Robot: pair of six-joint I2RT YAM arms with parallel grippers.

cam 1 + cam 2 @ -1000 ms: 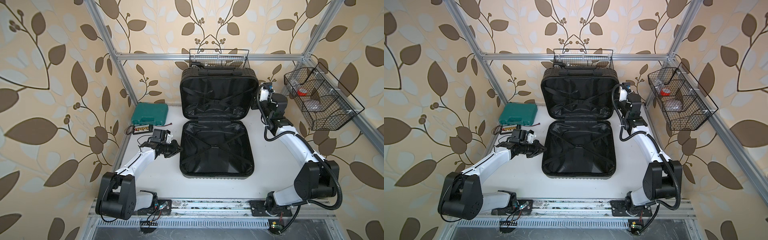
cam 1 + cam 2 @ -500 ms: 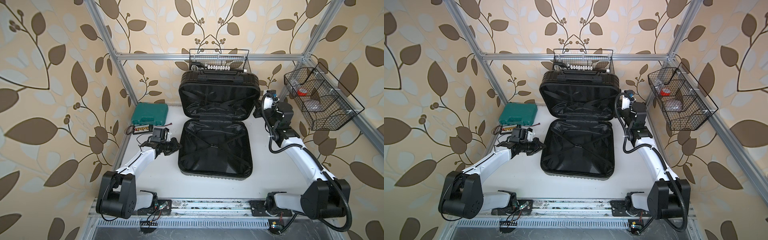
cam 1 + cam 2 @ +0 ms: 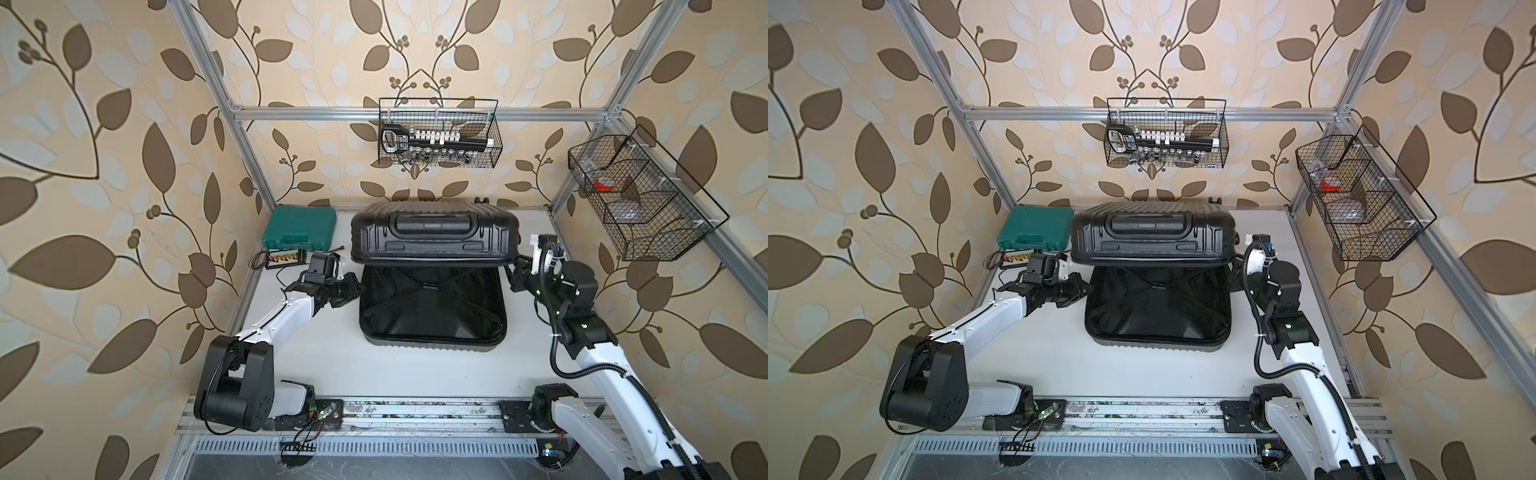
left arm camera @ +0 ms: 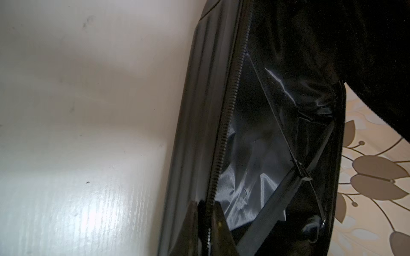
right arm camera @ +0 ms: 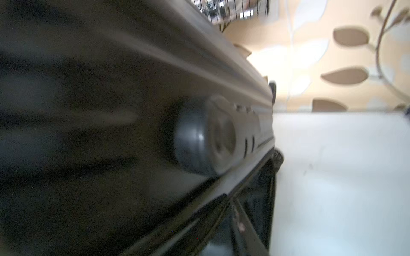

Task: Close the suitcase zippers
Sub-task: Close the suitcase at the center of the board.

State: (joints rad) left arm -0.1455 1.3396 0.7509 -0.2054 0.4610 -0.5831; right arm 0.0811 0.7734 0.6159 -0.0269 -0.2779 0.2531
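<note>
Counter [image 3: 332, 365]: white, carries everything.

Suitcase [image 3: 434, 239]: black ribbed hard-shell at the counter's middle, not closed. The lid [image 3: 1150, 239] hangs tilted over the lower shell [image 3: 432, 336], hinged at the shell's far side. The gap is widest at the near side, with lining and crossed straps [image 3: 430, 286] showing in both top views.

Green tool case [image 3: 299, 228]: off the lower shell's far-left corner, apart from it (not part of the job).

Left gripper [image 3: 351, 287]: at the lower shell's left rim near the far-left corner, just under the lid's overhang. In the wrist view the left fingers [image 4: 219, 223] are pressed together with the zip track [image 4: 230, 106] running out from between them. It looks like a pinch on the track or its tape. No pull seen.

Right gripper [image 3: 517, 274]: just beside the lid's right end, above the lower shell's far-right corner. Its fingers are hidden in the top views but in sight at the bottom of the wrist view (blurred, filled by lid shell). They stand a little apart; whether they have the lid, cannot tell.

Key relation: the track's long axis follows the left rim, leading away from the left fingers. The left arm is the nearer one. Judgement: the lid must seat on the lower shell before the teeth can meet.
</note>
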